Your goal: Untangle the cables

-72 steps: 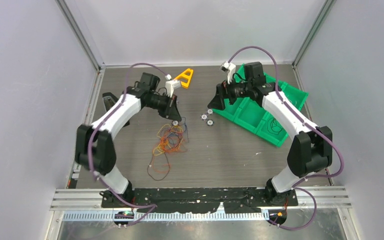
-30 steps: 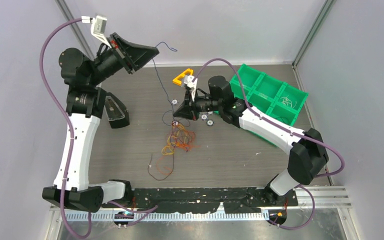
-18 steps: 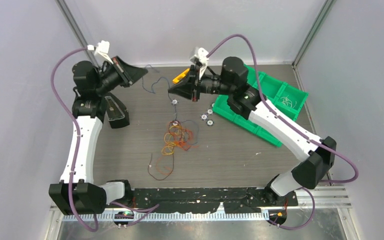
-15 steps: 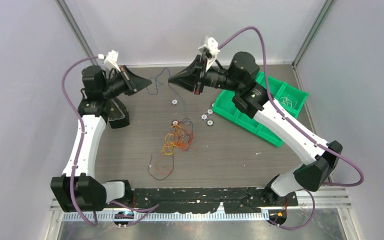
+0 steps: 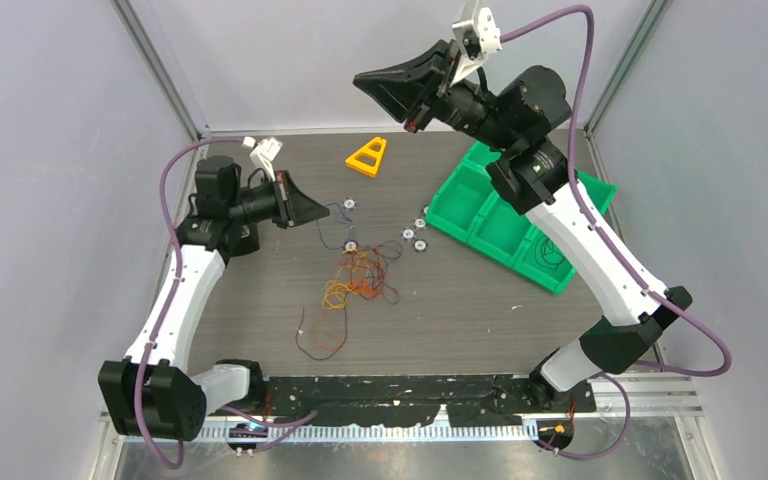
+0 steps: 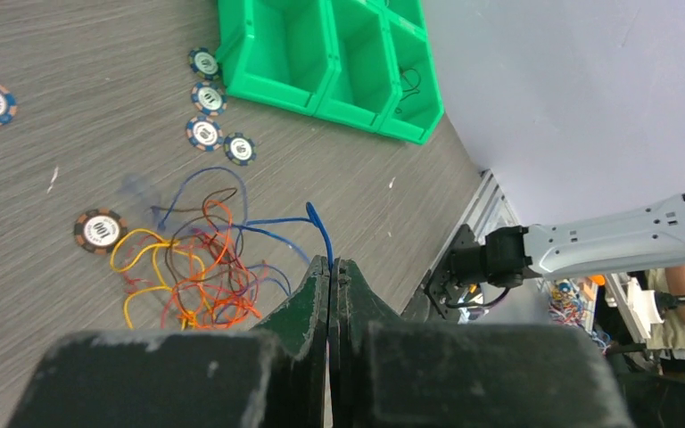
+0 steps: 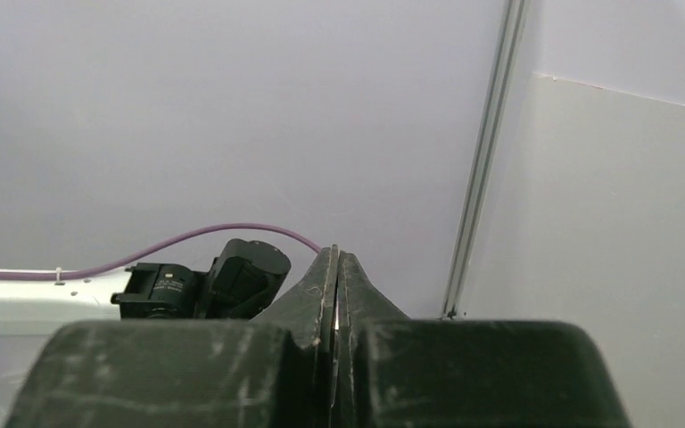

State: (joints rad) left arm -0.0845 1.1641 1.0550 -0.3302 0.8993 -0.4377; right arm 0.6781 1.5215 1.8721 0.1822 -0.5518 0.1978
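The cables [image 5: 353, 279] lie as a loose tangle of orange, yellow, red and dark wires at the table's middle, and a brown loop [image 5: 318, 336] trails toward the near edge. My left gripper [image 5: 323, 213] hovers just left of and behind the tangle. In the left wrist view it [image 6: 331, 265] is shut on the end of a thin blue wire [image 6: 276, 234] that runs back into the bundle [image 6: 187, 267]. My right gripper [image 5: 360, 78] is raised high at the back, far above the table. In its own view it [image 7: 334, 254] is shut, faces the wall and holds nothing visible.
A green divided bin [image 5: 550, 275] sits at the right with a dark wire in its near compartment. A yellow triangle [image 5: 367, 155] lies at the back. Small round discs [image 5: 411, 238] are scattered behind the tangle, with one [image 6: 99, 230] beside the bundle.
My left gripper rose higher above the table, still pinching the blue wire. My right arm swung up and back, away from the tangle.
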